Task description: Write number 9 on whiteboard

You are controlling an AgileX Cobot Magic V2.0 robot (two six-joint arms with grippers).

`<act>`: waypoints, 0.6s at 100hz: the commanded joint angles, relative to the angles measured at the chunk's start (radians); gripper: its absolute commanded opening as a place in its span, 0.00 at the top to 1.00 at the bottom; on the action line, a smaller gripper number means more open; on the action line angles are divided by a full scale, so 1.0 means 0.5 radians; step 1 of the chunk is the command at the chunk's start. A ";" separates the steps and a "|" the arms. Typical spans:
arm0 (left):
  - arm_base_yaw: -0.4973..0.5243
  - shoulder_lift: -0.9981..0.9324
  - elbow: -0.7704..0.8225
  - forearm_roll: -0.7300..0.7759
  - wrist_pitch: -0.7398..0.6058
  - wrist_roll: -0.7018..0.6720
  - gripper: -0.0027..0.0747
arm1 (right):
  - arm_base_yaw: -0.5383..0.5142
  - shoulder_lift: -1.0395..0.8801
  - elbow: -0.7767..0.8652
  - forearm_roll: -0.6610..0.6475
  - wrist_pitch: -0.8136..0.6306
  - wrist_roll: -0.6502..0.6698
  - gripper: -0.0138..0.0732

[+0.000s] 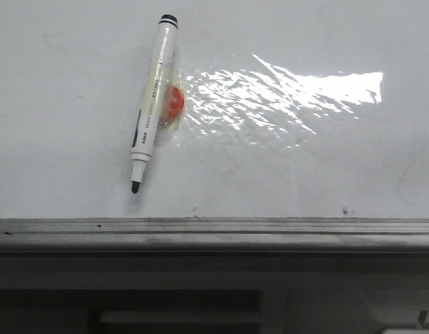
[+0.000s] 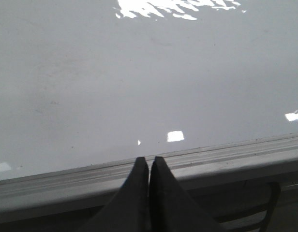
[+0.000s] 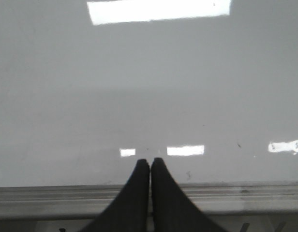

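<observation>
The large glossy white whiteboard (image 1: 75, 83) is lying flat ahead of the robot, its grey metal edge rail (image 1: 214, 226) running along the near side. No black marker figure of the number 9 is showing on it in any view; only faint smudges and bright glare patches are.

A white-barrelled marker pen with a black cap end and a bare black tip (image 1: 152, 104) is resting on the board left of centre, wrapped in clear tape to a small orange-red object (image 1: 174, 103) just to its right. Its long axis is running near to far, tilted slightly, with the writing tip pointing toward the near rail and a little to the left.

The left gripper (image 2: 149, 162) and the right gripper (image 3: 150, 163) are both sitting back at the near rail, each with its dark fingers pressed together and carrying nothing. Neither appears in the front view. Judging from the pen's place left of centre, the left arm is probably the nearer one, and the pen is lying farther out over the board from it.
</observation>
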 commanded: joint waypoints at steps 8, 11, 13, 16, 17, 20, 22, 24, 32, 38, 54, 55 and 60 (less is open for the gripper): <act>0.006 0.022 0.036 -0.004 -0.151 -0.012 0.99 | -0.010 -0.031 0.055 -0.013 -0.136 -0.018 0.89; 0.006 0.022 0.036 -0.004 -0.151 -0.012 0.99 | -0.010 -0.031 0.055 -0.013 -0.140 -0.018 0.89; 0.006 0.022 0.036 -0.004 -0.151 -0.012 0.99 | -0.010 -0.031 0.055 -0.013 -0.140 -0.018 0.89; 0.006 0.022 0.036 -0.004 -0.151 -0.012 0.99 | -0.010 -0.031 0.055 -0.013 -0.144 -0.018 0.89; 0.006 0.022 0.036 -0.004 -0.151 -0.012 0.99 | -0.010 -0.031 0.055 -0.013 -0.145 -0.018 0.89; 0.006 0.022 0.036 -0.004 -0.151 -0.012 0.99 | -0.010 -0.031 0.055 -0.013 -0.155 -0.018 0.89; 0.006 0.022 0.036 -0.004 -0.151 -0.012 0.99 | -0.010 -0.031 0.055 -0.013 -0.159 -0.018 0.89; 0.006 0.022 0.036 -0.004 -0.151 -0.012 0.99 | -0.010 -0.031 0.055 -0.013 -0.169 -0.018 0.89; 0.006 0.022 0.036 -0.004 -0.151 -0.012 0.99 | -0.010 -0.031 0.055 0.045 -0.261 -0.018 0.89; 0.006 0.022 0.036 -0.004 -0.151 -0.012 0.99 | -0.010 -0.031 0.055 0.227 -0.373 -0.018 0.89; 0.006 0.022 0.036 -0.004 -0.151 -0.012 0.99 | -0.010 -0.031 0.055 0.633 -0.592 -0.018 0.89; 0.006 0.022 0.036 0.002 -0.151 -0.012 0.99 | -0.010 -0.031 0.055 0.639 -0.592 -0.018 0.89; 0.006 0.022 0.036 0.052 -0.173 -0.008 0.99 | -0.010 -0.031 0.055 0.650 -0.615 -0.018 0.89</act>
